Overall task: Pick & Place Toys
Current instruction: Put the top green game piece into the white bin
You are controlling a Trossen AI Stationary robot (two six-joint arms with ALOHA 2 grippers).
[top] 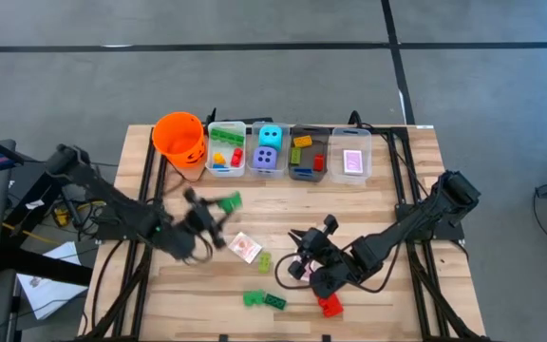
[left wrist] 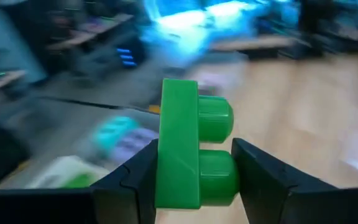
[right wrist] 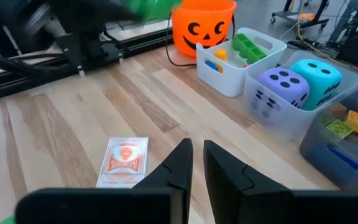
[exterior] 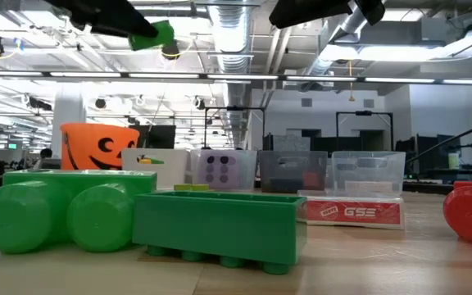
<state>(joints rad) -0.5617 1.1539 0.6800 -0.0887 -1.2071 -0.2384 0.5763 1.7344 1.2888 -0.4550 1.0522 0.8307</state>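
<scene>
A green brick (left wrist: 185, 155) is up in the air, with my left gripper (top: 219, 211) shut on it over the table's left middle; the low view shows the brick (exterior: 158, 34) high above the table. My right gripper (right wrist: 197, 154) is shut with nothing in it and hovers over the right middle (top: 302, 252). On the table lie a pack of cards (top: 245, 247), a small light-green brick (top: 265, 263), two green bricks (top: 264, 300) and a red brick (top: 330, 305) near the front edge. My left gripper pinches the green brick between its two fingers. One finger (left wrist: 135, 180) lies against the flat side, the other (left wrist: 260, 177) against the two round studs (left wrist: 219, 171). The fingers reach nearly level, and the brick stands on end, lifted clear of the table.
Along the far edge stand an orange pumpkin bucket (top: 180, 141) and clear bins: one with bricks (top: 227, 147), one with a cyan and a purple die (top: 268, 149), one with more bricks (top: 308, 152), one with cards (top: 351, 160). A pack of cards and a small light-green brick lie between the arms.
</scene>
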